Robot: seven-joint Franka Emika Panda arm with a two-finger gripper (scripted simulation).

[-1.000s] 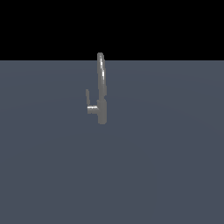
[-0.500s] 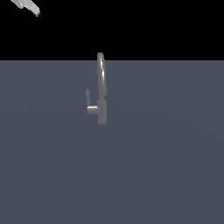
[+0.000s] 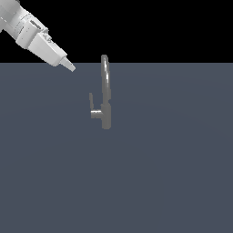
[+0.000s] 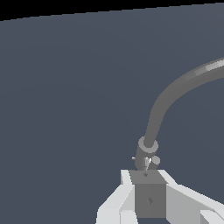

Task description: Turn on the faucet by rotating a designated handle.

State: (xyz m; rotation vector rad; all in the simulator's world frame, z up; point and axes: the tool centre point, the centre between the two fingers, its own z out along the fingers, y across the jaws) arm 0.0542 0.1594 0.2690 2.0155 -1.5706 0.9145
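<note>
Jaws (image 3: 71, 67) of unclear state, high and well apart from faucet (image 3: 105, 93) and handle (image 3: 91, 101), open space between.

This is a bare simulated test scene rather than any real room: a flat, featureless slate-grey floor (image 3: 173, 173) under a plain black backdrop (image 3: 159, 27), holding just a lone grey faucet (image 3: 105, 93) and a white robot arm (image 3: 27, 32).
</note>
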